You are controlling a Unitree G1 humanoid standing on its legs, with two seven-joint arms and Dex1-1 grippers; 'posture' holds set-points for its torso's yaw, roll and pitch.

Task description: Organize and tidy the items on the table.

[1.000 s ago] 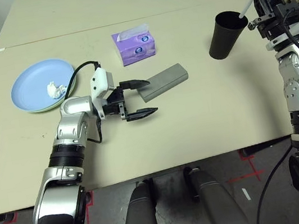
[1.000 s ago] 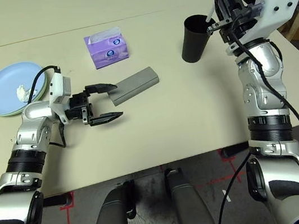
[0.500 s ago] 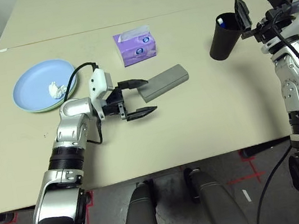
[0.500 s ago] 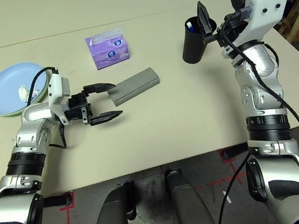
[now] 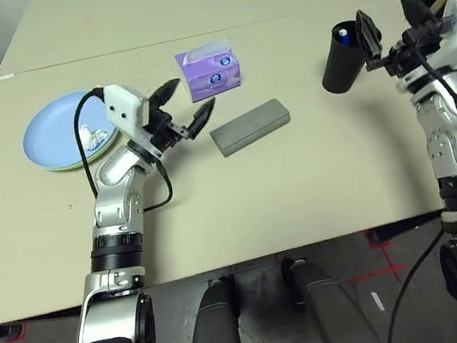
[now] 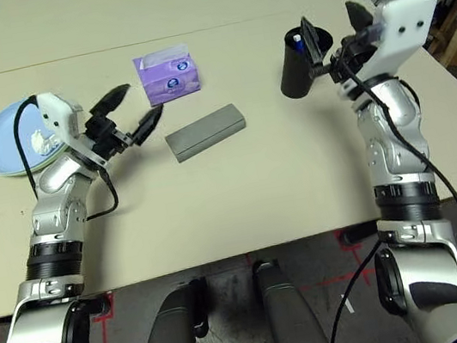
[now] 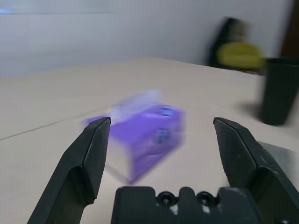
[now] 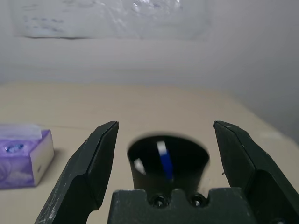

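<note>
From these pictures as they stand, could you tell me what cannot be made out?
- Pen: the black cup hides all but its top end.
- Crumpled tissue: left eye view, partly behind the left gripper's black cable.
- Green plate: just a rim edge under the blue plate.
- Tissue box: blurred in the left wrist view, print unreadable.

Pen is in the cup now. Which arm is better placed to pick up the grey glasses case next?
Probably the left. The left gripper hangs open just beside the grey glasses case, mid-table. The right gripper is open too, but it sits at the black cup holding the pen, farther from the case.
</note>
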